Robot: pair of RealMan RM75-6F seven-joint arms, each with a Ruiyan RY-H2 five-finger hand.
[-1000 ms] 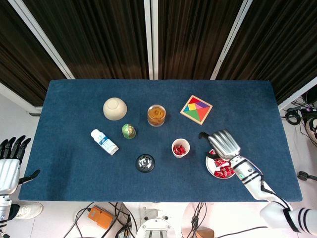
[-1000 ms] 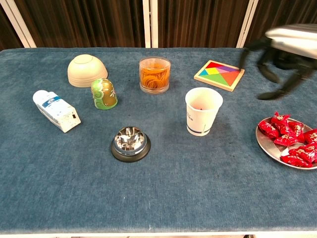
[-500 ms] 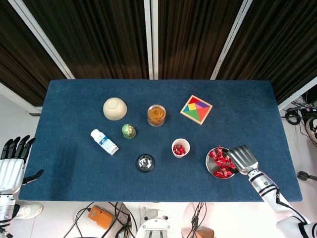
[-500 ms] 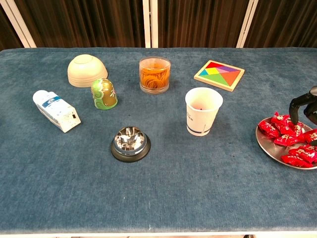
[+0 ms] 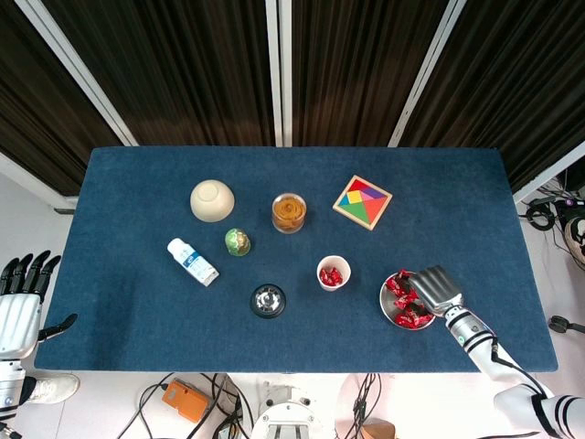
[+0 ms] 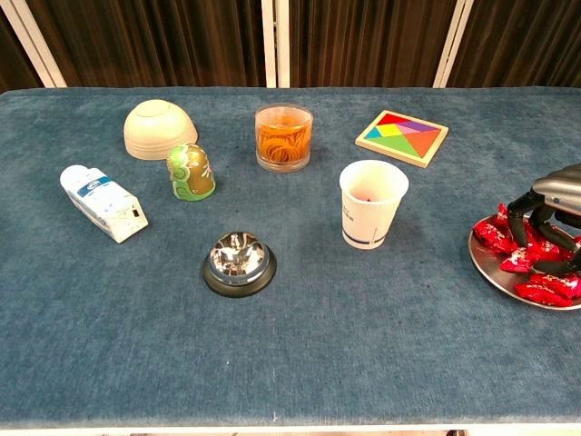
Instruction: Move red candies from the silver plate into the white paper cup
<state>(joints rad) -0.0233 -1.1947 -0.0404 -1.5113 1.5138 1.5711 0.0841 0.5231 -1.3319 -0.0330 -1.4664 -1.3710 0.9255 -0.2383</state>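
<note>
The left hand [image 5: 18,306] hangs off the left edge of the tabletop [image 5: 137,311], fingers spread and holding nothing, well apart from the work.

On the left half sit a cream bowl [image 6: 159,128] turned upside down, a white bottle [image 6: 102,202] lying on its side, and a green figurine [image 6: 191,171]. Nearer the front stands a call bell [image 6: 238,262]; further back, a glass jar [image 6: 283,136] of orange bands. None of these lies between cup and plate.

The white paper cup [image 6: 372,203] stands upright right of centre, with some red candies already inside in the head view. Behind it to the right lies a coloured puzzle [image 6: 402,135].

At the right edge the silver plate [image 6: 495,267] holds the red candies [image 6: 517,261]. The right hand [image 6: 545,213] is down over them, fingers curled onto the pile; whether a candy is actually pinched I cannot tell.

Risks, as I judge them: the wrappers look slick and heaped, so a fingertip pinch may slip or drag several pieces out onto the cloth. Pressing near the rim could tip or slide the plate. The cup is light and could topple if nudged on the way over.
</note>
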